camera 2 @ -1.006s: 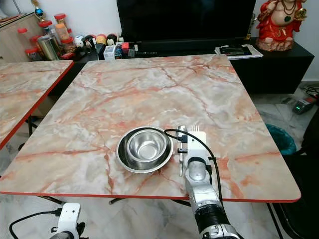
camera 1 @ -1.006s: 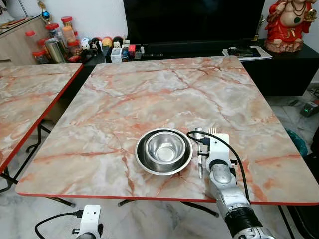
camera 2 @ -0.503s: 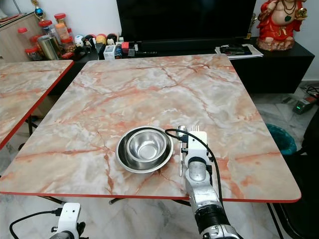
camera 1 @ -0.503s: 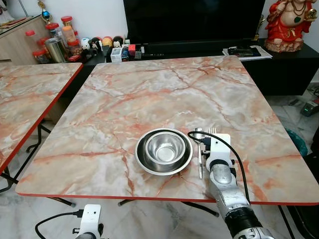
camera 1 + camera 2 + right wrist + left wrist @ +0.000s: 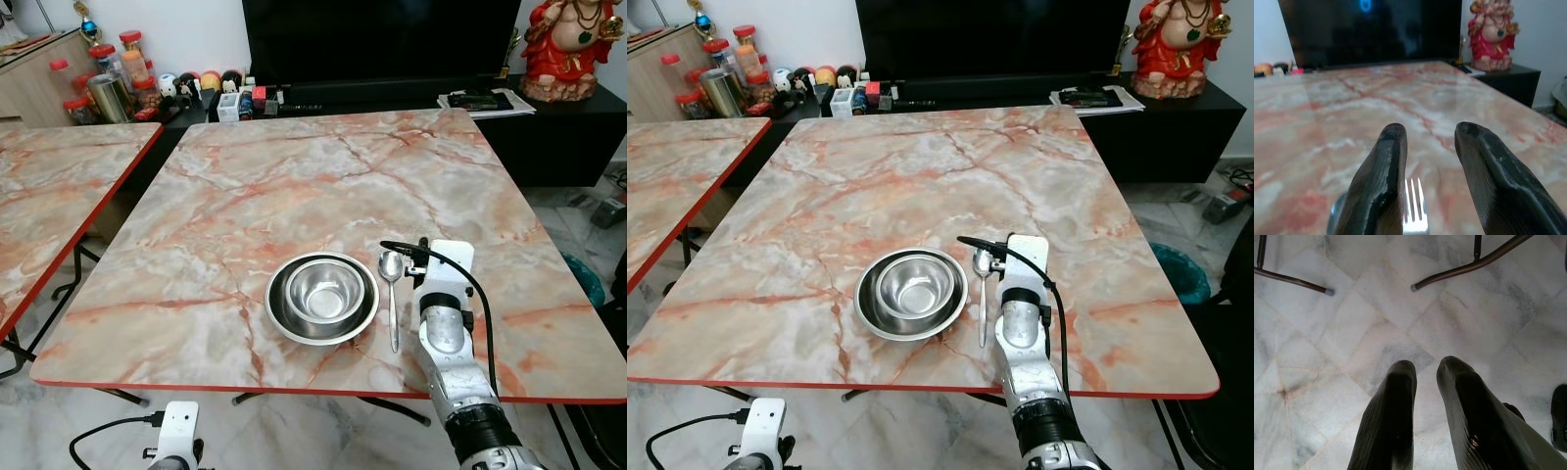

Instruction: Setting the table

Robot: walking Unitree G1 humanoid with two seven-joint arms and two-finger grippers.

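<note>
steel bowl [image 5: 322, 298], spoon [image 5: 392, 294] just beside, fork [image 5: 1414, 205]

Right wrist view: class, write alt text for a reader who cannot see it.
The right pincer, its two black fingers apart, hovers low over a pink marble table with a fork lying between them. Beyond the table stand a dark television and a red figurine.

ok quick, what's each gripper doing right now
Left gripper: open, holding nothing, hanging over the floor.
Right gripper: open, holding nothing, low over the table above the fork, beside the spoon.
</note>
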